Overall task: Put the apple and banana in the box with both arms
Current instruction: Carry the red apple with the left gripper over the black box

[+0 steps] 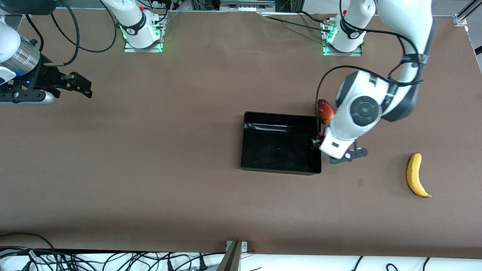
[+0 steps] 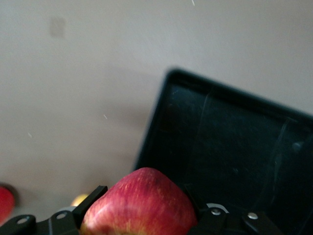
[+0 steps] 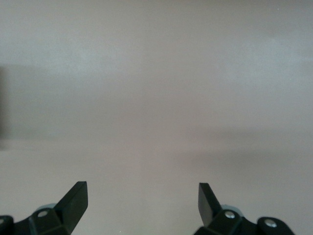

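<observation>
My left gripper (image 1: pixel 318 140) is shut on the red apple (image 2: pixel 142 203) and holds it over the edge of the black box (image 1: pixel 280 170) at the left arm's end. In the front view the hand hides most of the apple. The box also shows in the left wrist view (image 2: pixel 234 147), and its inside looks bare. The yellow banana (image 1: pixel 416 175) lies on the table toward the left arm's end, apart from the box. My right gripper (image 1: pixel 84 88) is open and empty, waiting over bare table at the right arm's end; it also shows in the right wrist view (image 3: pixel 143 198).
A red-yellow mango (image 1: pixel 325 110) lies against the box's corner at the left arm's end, farther from the front camera. A small dark mark (image 1: pixel 360 182) is on the brown table between box and banana.
</observation>
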`<state>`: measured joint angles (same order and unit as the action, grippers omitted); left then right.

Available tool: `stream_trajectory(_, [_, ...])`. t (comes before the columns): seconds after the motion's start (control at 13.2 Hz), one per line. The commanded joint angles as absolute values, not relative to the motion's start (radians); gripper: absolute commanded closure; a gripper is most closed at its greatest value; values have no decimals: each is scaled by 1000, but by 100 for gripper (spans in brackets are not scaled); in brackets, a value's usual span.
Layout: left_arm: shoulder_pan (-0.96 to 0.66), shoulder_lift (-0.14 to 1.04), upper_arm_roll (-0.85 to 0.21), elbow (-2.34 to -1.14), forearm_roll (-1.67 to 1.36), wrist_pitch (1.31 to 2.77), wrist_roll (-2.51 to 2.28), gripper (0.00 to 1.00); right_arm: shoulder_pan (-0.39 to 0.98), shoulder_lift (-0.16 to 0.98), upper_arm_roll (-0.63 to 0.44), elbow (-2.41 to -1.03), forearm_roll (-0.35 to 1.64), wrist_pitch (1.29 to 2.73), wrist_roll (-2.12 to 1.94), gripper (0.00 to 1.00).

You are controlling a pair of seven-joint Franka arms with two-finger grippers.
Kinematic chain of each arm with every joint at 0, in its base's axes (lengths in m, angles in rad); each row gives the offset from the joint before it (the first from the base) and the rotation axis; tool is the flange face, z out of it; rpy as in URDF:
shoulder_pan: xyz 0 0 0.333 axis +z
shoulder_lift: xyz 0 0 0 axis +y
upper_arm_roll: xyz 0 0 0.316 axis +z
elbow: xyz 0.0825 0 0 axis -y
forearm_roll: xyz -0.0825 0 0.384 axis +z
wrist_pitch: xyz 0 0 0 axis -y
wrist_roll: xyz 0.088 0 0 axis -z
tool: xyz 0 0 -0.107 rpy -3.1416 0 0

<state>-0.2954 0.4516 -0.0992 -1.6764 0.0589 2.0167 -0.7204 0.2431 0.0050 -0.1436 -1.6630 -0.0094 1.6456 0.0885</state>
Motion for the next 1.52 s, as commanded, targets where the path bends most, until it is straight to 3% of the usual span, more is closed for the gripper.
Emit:
stream_trajectory(0.0, [-362, 472, -90, -1680, 51, 2022, -831, 92, 239, 18, -143, -1635, -25, 1646, 84, 0])
stream_trajectory(0.53, [-460, 525, -149, -1672, -101, 2051, -867, 94, 232, 21, -147, -1634, -28, 1657, 74, 0])
stream_trajectory(1.14, [-503, 670, -158, -1672, -83, 2256, -920, 94, 232, 28, -147, -1634, -25, 1667, 74, 0])
stream_trajectory(1.44, [-506, 706, -160, -1675, -40, 2272, -942, 88, 233, 28, -147, -1634, -21, 1667, 74, 0])
